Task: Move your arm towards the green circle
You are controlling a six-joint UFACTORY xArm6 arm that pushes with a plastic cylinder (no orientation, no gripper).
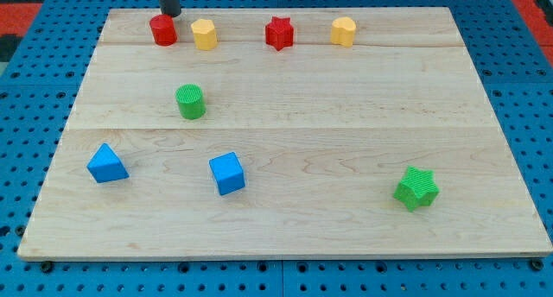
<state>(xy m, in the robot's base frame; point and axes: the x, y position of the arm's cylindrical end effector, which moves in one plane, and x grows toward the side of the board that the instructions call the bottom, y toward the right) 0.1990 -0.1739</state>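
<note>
green circle [190, 101] below my tip [170, 15], well apart

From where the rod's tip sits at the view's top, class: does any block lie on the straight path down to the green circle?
Nearly. My tip sits just above the red cylinder, which stands close to the line toward the green circle. The yellow block lies to the view's right of it. Below those two, only bare board shows before the circle.
</note>
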